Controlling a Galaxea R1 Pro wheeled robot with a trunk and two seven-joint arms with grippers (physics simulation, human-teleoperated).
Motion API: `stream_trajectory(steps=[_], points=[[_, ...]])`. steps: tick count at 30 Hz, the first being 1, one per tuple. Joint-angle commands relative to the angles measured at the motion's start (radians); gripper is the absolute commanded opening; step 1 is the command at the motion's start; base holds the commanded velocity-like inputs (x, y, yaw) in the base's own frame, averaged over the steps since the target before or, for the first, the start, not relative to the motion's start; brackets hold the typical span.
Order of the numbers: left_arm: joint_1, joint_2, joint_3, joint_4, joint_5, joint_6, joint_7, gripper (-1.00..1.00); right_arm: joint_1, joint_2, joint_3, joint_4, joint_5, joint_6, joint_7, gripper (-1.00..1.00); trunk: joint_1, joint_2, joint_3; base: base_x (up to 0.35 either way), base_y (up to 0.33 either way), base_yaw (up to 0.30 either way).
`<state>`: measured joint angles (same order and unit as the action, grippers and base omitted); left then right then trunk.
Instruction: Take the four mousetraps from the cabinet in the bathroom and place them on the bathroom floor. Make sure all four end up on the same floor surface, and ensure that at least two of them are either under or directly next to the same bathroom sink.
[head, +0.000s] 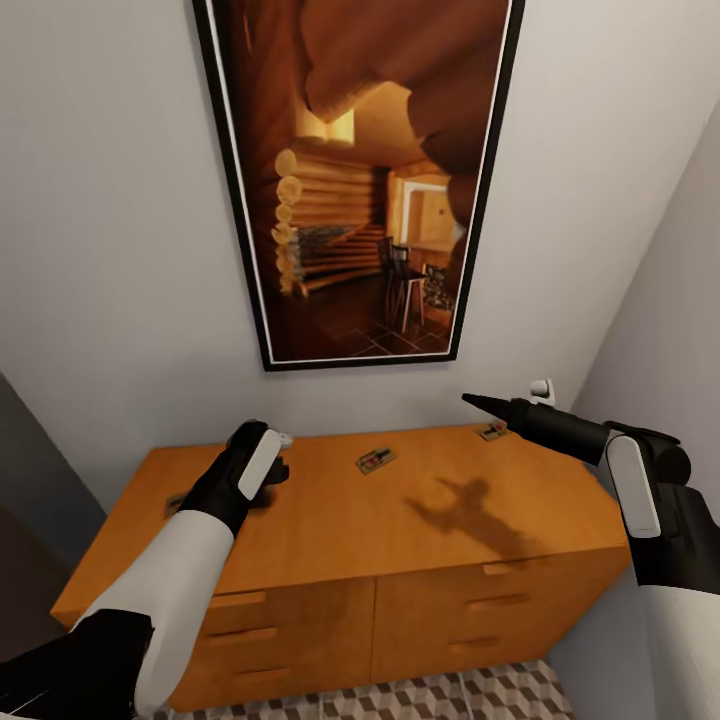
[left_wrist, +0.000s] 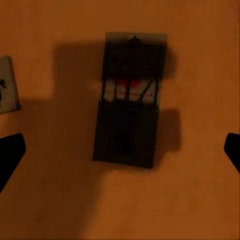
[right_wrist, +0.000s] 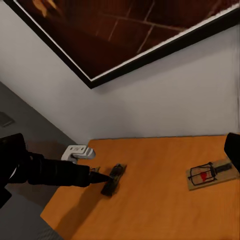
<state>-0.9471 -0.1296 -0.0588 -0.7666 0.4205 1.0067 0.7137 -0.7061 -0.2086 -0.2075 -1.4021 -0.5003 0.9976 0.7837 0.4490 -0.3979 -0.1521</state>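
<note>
Mousetraps lie flat on top of the cabinet (head: 400, 520), below the framed picture (head: 360, 180). One mousetrap (left_wrist: 131, 100) sits directly beneath our left gripper (left_wrist: 120, 150), whose fingers stand wide apart on either side of it, empty; we judge this a lineup for a grasp from above, across the trap's narrow width. In the left wrist view its long axis runs between the fingertips, wire and red mark at the far end. Our right gripper (head: 480, 402) hovers near another trap (head: 491, 431); its fingers stand open, empty.
</note>
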Motion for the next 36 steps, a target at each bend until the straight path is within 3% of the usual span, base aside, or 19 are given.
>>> stream_trajectory(steps=[1, 15, 36], points=[[-0.001, 0.0, -0.002, -0.001, 0.01, 0.002, 0.01, 1.0, -0.001, 0.0, -0.001, 0.0, 0.003, 0.004, 0.005, 1.0, 0.001, -0.002, -0.002, 0.236, -0.1, 0.0], [0.0, 0.002, -0.003, 0.0, 0.009, 0.002, 0.01, 1.0, -0.001, 0.0, -0.001, 0.0, 0.003, 0.004, 0.005, 1.0, 0.001, -0.002, -0.002, 0.255, -0.097, 0.0], [0.005, 0.008, -0.001, 0.097, 0.009, -0.034, 0.009, 1.0, -0.001, 0.0, -0.001, 0.0, 0.005, 0.004, 0.005, 1.0, 0.001, -0.002, -0.002, 0.022, -0.007, 0.0]])
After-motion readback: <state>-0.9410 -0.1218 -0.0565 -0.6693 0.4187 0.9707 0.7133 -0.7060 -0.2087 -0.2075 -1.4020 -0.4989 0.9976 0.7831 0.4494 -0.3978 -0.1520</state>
